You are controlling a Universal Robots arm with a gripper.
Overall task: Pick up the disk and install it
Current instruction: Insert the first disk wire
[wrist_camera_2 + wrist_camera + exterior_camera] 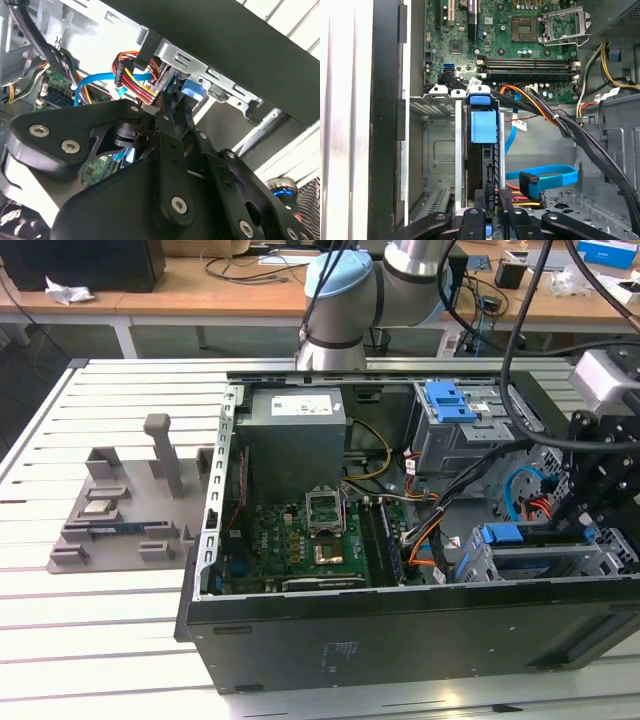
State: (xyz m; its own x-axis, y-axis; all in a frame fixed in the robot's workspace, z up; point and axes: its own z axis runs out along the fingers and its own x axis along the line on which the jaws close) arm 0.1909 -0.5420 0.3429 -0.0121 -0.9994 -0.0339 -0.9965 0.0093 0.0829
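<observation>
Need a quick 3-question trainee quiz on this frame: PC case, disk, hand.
1. True or false: the case lies on its side with the panel off.
2. Where is the disk? A) upright in the drive cage, right by the hand; B) on the grey fixture outside the case; C) on top of the power supply.
3. Fill in: the flat data cable beside the cage is ___.
Key: 1 true; 2 A; 3 blue.
</observation>
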